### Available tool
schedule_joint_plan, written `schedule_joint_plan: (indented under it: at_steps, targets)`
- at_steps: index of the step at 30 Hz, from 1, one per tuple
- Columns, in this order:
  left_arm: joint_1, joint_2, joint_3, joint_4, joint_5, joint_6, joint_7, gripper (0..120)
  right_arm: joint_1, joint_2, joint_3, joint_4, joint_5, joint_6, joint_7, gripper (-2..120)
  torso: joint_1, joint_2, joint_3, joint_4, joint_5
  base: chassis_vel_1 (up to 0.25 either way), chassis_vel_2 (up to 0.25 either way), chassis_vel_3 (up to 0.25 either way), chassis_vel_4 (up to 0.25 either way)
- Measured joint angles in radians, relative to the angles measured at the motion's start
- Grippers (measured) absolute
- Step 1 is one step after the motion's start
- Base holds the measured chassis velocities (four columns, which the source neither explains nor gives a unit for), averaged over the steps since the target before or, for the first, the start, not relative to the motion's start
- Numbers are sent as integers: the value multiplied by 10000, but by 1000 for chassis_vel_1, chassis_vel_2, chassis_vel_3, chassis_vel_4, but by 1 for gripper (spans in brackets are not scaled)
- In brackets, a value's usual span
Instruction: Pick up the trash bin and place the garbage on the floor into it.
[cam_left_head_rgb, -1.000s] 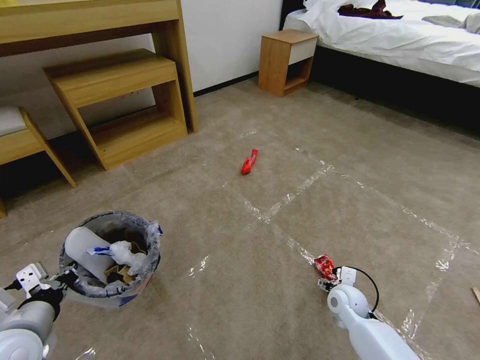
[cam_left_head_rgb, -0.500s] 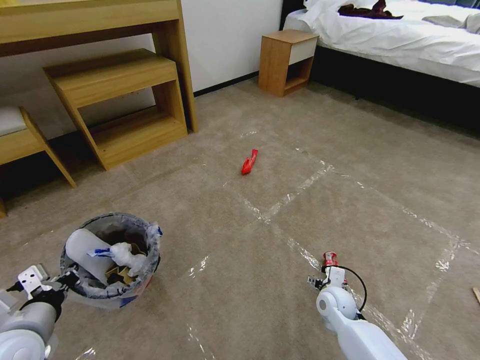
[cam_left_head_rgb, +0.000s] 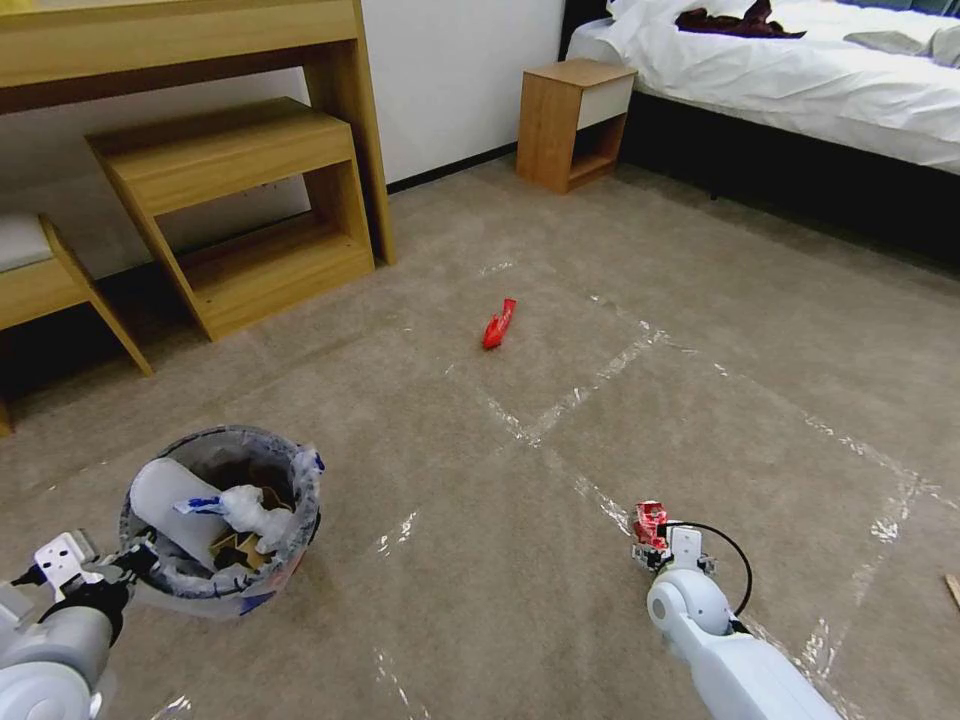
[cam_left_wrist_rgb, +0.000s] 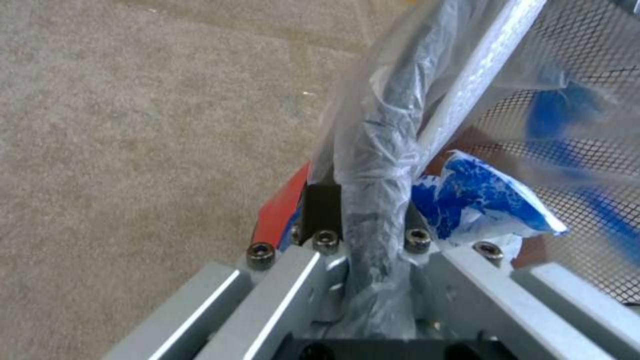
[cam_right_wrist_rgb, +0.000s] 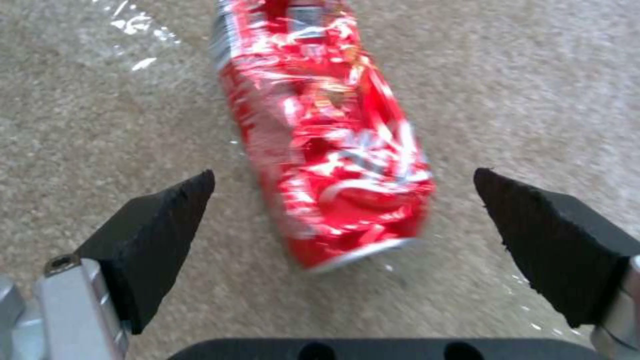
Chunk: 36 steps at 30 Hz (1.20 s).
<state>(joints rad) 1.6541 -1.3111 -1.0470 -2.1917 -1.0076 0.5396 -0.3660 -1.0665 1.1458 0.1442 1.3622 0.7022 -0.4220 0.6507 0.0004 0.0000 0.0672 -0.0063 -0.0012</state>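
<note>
fingers spread wide around the red can

the trash bin (cam_left_head_rgb: 222, 520) is held up off the floor, its rim clamped by the left gripper (cam_left_wrist_rgb: 363, 235). the right gripper (cam_right_wrist_rgb: 343, 220), shifting back over the red can (cam_right_wrist_rgb: 327, 145), is hanging unclosed, nothing grasped yet.

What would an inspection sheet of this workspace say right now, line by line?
Surface: beige carpet with shiny tape strips forming a grid.
Job's things: trash bin, lined and part full; crushed red can on the carpet; red wrapper farther off.
Clutter: thin stick at the edge.
Grippers: left pincer shut on the bin's rim; right pincer open, straddling the can, apart from it.
Cables: black cable looping at the right wrist.
Surroundings: wooden desk, nightstand, bed.
</note>
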Motion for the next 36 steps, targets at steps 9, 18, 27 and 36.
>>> schedule_joint_plan:
  at_steps: [9, 18, 27, 36]
  targets:
    - [241, -66, -79, -47, 45, -109, 34, 1, 697, 305, -320, -1039, -81, 142, -274, 99, 0, 0, 0, 2, -1, 0, 0, 0, 0]
    - [203, 1, -93, -40, 42, -148, 35, 1, 932, 356, -367, -1614, -360, 245, -415, 99, 0, 0, 0, 1, -1, 0, 0, 0, 0]
    - [152, -5, -28, 79, 78, -169, 26, 1, 843, 337, -331, -1664, -588, 404, -465, 85, 0, 0, 0, 0, -2, 0, 0, 0, 0]
    - [200, -45, -38, 77, 100, -231, 26, 1, 754, 487, -333, -1687, -793, 580, -487, 57, 0, 0, -2, 0, -5, 0, 0, 0, 0]
